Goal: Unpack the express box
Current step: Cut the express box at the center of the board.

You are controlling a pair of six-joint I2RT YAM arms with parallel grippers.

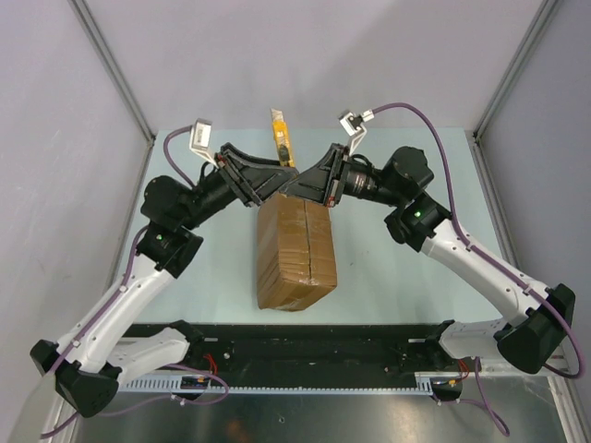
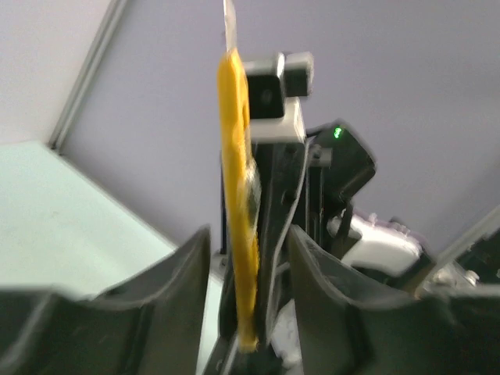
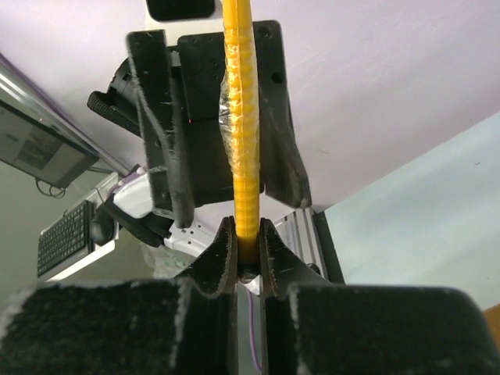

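Note:
The express box (image 1: 295,249), a brown taped carton, lies lengthwise in the middle of the table. Both grippers meet just above its far end. A yellow utility knife (image 1: 282,138) sticks up between them, pointing away from the arms. My right gripper (image 3: 247,234) is shut on the knife's (image 3: 238,117) lower end. My left gripper (image 2: 248,234) stands open around the knife (image 2: 238,195), with a gap showing on either side of the handle. In the top view the left gripper (image 1: 274,184) and right gripper (image 1: 303,184) almost touch.
The pale green table (image 1: 397,277) is fenced by grey walls with metal corner posts (image 1: 115,69). A black rail (image 1: 305,343) runs along the near edge between the arm bases. The right arm's wrist camera (image 2: 273,98) shows close behind the knife.

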